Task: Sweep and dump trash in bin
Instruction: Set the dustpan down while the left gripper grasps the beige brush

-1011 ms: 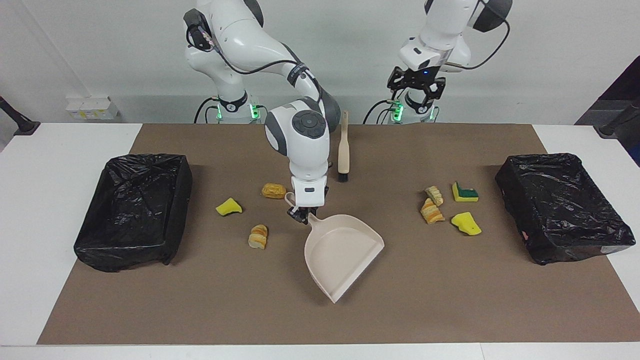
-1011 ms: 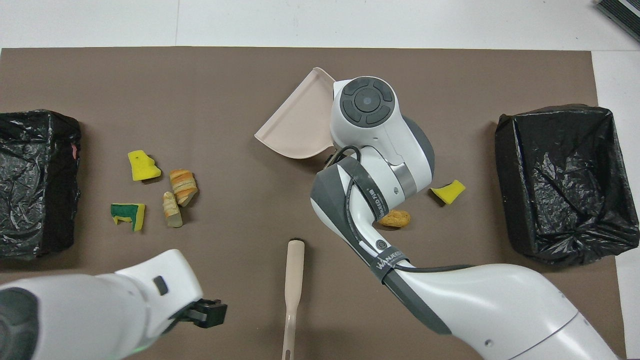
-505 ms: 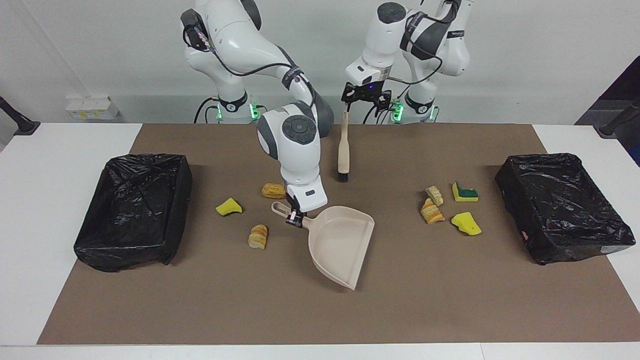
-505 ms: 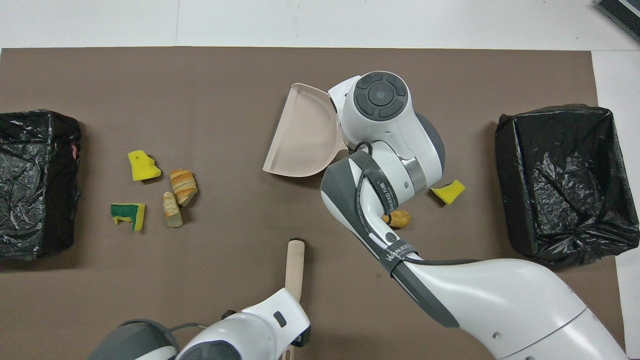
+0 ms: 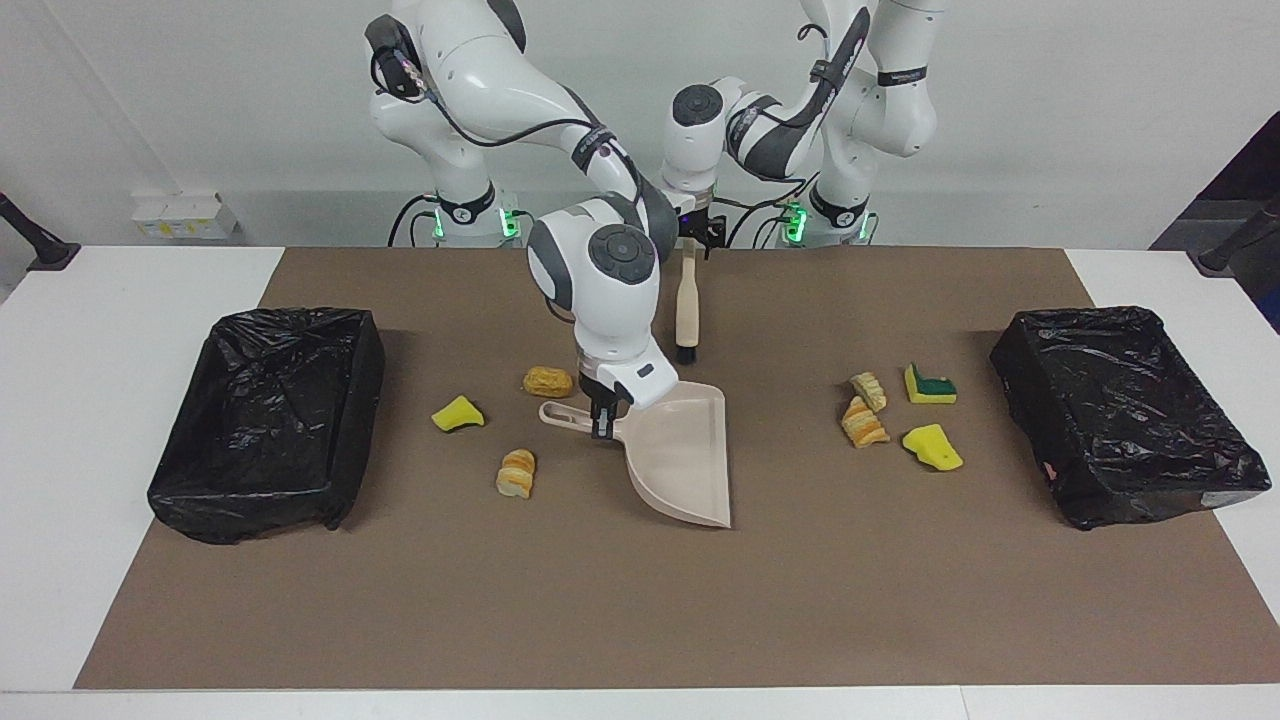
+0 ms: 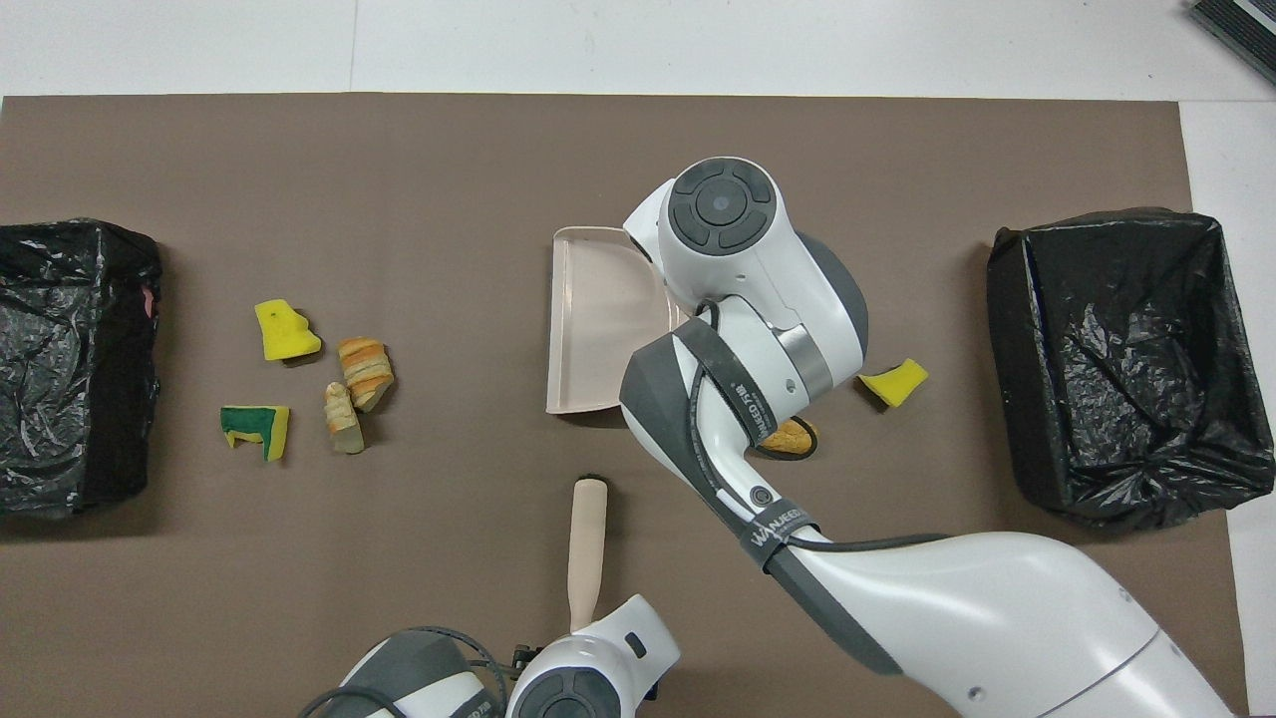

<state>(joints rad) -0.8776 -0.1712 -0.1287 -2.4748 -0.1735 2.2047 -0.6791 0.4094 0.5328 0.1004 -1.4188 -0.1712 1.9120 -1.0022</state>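
Observation:
My right gripper (image 5: 602, 422) is shut on the handle of the beige dustpan (image 5: 680, 450) (image 6: 598, 329) at mid-table, and the pan's mouth faces the left arm's end. Trash lies in two groups. Beside the handle are a yellow sponge chunk (image 5: 458, 413) (image 6: 894, 383) and two bread pieces (image 5: 548, 381) (image 5: 516, 472). Toward the left arm's end lie two bread pieces (image 5: 863, 425) (image 6: 365, 372), a green-layered sponge (image 5: 930, 385) (image 6: 255, 429) and a yellow chunk (image 5: 932, 447) (image 6: 285, 332). My left gripper (image 5: 697, 230) is open, low over the end of the brush handle, partly hidden by the right arm.
Black bag-lined bins stand at both ends of the brown mat: one at the right arm's end (image 5: 270, 420) (image 6: 1126, 359), one at the left arm's end (image 5: 1130, 410) (image 6: 70, 359). The brush (image 5: 686, 300) (image 6: 586, 538) lies nearer the robots than the dustpan.
The right gripper has turned the dustpan, so its mouth has swung toward the left arm's end. The left arm swung across from its own side and came down over the brush handle's end.

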